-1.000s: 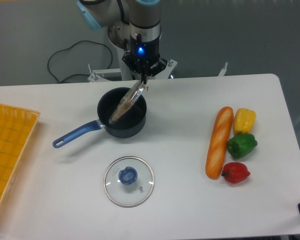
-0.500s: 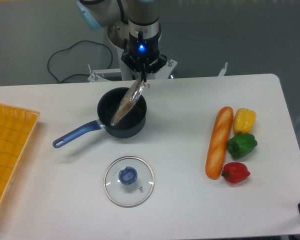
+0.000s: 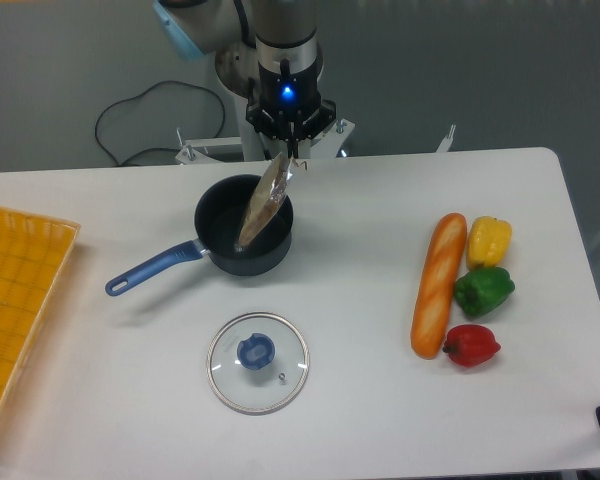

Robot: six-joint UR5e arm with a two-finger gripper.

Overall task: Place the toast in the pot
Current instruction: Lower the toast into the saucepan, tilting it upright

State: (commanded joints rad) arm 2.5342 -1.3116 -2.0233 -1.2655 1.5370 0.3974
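The toast (image 3: 263,203), a tan slice in crinkly clear plastic, hangs tilted on edge with its lower end above the pot (image 3: 220,220). My gripper (image 3: 289,157) is shut on the toast's top corner, well above the pot's far right rim. The pot is a small dark navy saucepan left of the table's middle. Its lighter blue handle (image 3: 150,270) points toward the front left.
A round glass lid with a blue knob (image 3: 257,362) lies in front of the pot. On the right lie an orange baguette (image 3: 438,283) and yellow (image 3: 488,240), green (image 3: 484,290) and red peppers (image 3: 471,345). An orange tray (image 3: 10,310) sits at the left edge.
The gripper has shifted slightly toward the back with the toast. The slice now hangs steeper, its lower end moved to the right above the pot.
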